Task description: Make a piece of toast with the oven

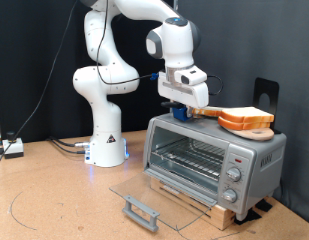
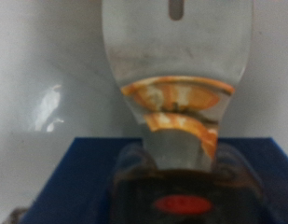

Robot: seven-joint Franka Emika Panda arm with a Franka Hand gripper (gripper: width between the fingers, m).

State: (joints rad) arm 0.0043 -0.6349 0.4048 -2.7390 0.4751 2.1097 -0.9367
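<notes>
The silver oven (image 1: 209, 158) stands on a wooden board at the exterior view's right. Its glass door (image 1: 144, 195) hangs fully open and the wire rack (image 1: 189, 155) inside is bare. My gripper (image 1: 186, 100) hovers just above the oven's top near its left end. It is shut on the blue grip block of a metal spatula, which sticks out flat towards a stack of slices (image 1: 244, 120). In the blurred wrist view the spatula's metal blade shows orange-brown reflections, with the blue block (image 2: 88, 177) below it.
The stack of bread slices sits on a small wooden board on the oven's top right. A black bracket (image 1: 266, 95) stands behind it. The door's grey handle (image 1: 142, 210) juts out over the table. The robot base (image 1: 106, 145) and cables (image 1: 64, 145) are at the left.
</notes>
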